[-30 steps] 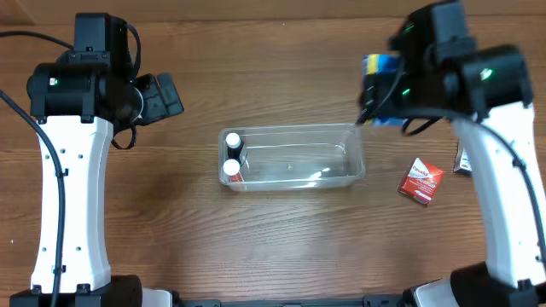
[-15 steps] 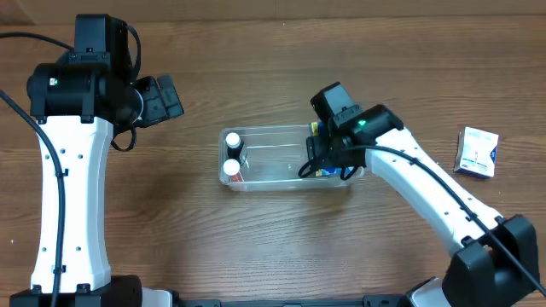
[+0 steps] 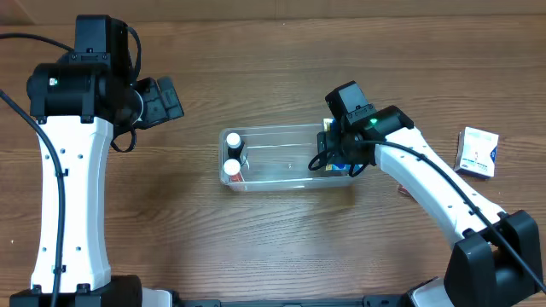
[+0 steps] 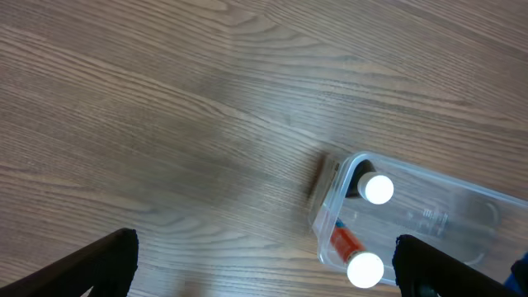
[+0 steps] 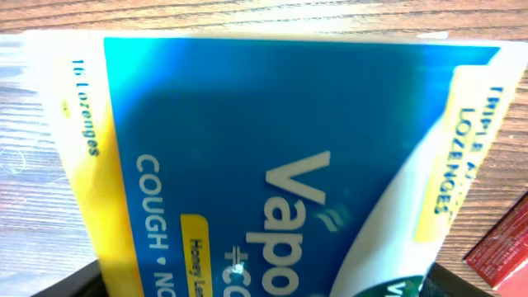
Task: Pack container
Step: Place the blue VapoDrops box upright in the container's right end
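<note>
Wood table (image 3: 256, 247): your right gripper (image 3: 335, 162) sits over the right end of the container (image 3: 281, 164), letting go of a blue lozenge box (image 5: 272, 157). Your left gripper (image 4: 266, 268) hangs far-left of it, jaws apart.

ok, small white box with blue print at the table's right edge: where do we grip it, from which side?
Likely best from straight above, with the right gripper once it frees the blue lozenge box. The small white box with blue print lies flat on the wooden table, so pinch across its two long edges, the narrower span, wrist turned to its slight tilt.
</note>
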Controlling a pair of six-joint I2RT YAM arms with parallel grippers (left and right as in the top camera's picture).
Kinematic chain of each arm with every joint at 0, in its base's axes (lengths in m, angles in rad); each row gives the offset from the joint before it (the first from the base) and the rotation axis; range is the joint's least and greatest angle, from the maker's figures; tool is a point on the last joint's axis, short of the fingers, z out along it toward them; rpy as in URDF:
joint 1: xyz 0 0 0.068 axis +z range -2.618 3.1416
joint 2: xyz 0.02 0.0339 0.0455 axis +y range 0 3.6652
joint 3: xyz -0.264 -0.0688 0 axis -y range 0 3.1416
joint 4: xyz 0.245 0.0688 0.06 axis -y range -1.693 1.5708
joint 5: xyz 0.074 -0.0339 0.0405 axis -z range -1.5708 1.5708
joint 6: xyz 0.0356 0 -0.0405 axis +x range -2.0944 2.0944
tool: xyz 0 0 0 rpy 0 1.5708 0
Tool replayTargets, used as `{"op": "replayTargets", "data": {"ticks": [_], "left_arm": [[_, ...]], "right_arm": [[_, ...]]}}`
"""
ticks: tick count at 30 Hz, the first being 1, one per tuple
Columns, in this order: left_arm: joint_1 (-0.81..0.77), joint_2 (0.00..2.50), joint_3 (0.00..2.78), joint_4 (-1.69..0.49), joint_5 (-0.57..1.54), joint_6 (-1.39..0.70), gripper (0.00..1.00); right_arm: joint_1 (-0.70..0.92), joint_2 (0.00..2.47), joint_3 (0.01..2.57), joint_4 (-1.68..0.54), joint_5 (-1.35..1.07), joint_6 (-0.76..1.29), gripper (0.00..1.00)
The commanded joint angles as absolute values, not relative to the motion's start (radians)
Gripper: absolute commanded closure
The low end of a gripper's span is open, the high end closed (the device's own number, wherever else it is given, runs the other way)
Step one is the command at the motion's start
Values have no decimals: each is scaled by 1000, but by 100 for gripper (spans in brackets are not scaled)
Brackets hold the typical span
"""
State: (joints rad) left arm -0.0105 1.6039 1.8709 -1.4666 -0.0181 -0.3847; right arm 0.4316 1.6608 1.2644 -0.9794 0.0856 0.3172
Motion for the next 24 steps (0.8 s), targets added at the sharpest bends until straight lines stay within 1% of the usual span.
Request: {"op": "replayTargets", "data": {"ticks": [1,5,7,10,11,13,14,17,18,20,22,24], "left_arm": [[-6,1597,1883,-1465,-10,-362,0],[-6,1597,1883,-1465,-10,-362,0],[-6,1597,1883,-1465,-10,-362,0],[-6,1597,1883,-1466,-11,-357,0],[-6,1597,1883,-1467,-10,-350,0],[-6,1597,1883,-1467,-10,-347,0],[-6,1597,1883,-1467,-10,-344,0],[-6,1597,1883,-1466,-10,-343,0],[-6,1597,1883,-1467,-10,-343,0],[-6,1597,1883,-1466,-10,-344,0],[-6,1597,1883,-1466,-10,-344,0],[-6,1597,1883,-1466,-10,-344,0]], "right_arm": [[429,1652,1262,-978,96,318,10],[429,1652,1262,-977,96,319,9],[429,1652,1264,-975,96,318,12],[429,1608,1353,-1023,147,348,11],[427,1573,1416,-1058,204,381,9],[395,1501,1539,-1131,314,453,0],[343,1463,1590,-1162,323,474,0],[133,1426,1603,-1269,267,469,0],[22,1442,1574,-1313,213,433,0],[-106,1478,1492,-1302,81,340,0],[-161,1522,1380,-1254,2,274,0],[-164,1577,1280,-1197,5,261,0]]}}
